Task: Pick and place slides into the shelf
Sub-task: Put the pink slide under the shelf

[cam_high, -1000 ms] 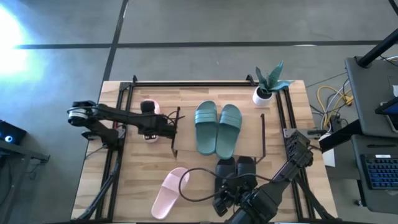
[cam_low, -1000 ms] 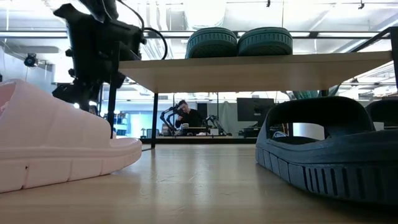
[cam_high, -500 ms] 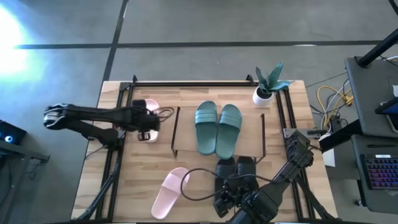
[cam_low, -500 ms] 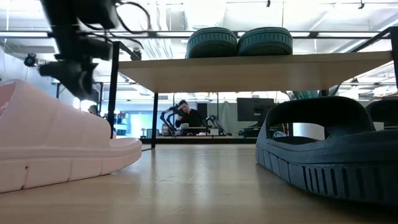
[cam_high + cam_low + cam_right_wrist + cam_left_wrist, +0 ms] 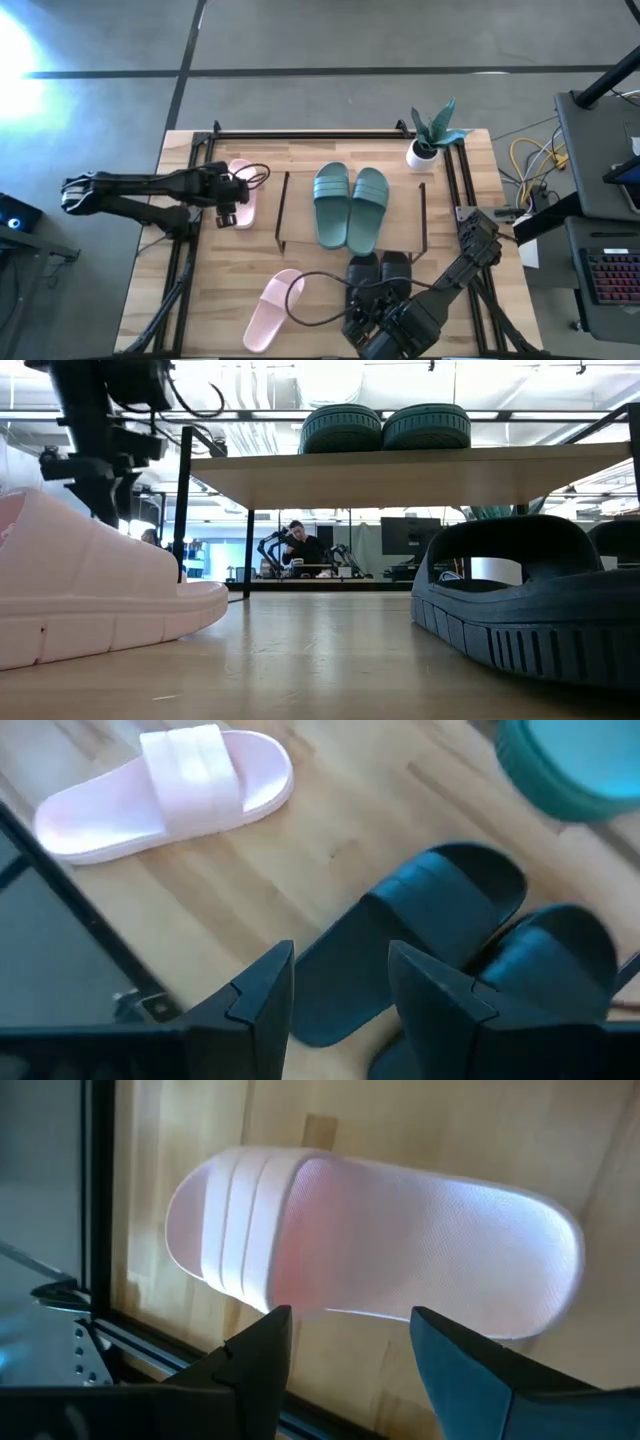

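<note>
The left gripper point(image 5: 232, 188) hangs near the table's point(image 5: 300, 155) left edge, fingers point(image 5: 255, 1360) apart and empty; the pink slide point(image 5: 241, 192) lies right beneath it, just outside the shelf's point(image 5: 283, 212) left end frame, long axis running far edge to near edge; the jaws seem to open along its length, so a turn looks needed before the descent. The right gripper point(image 5: 375, 322) waits open at the near edge over the black pair point(image 5: 378, 272); the second pink slide point(image 5: 271, 308) lies near the near edge; the teal pair point(image 5: 350, 206) sits on the shelf board.
</note>
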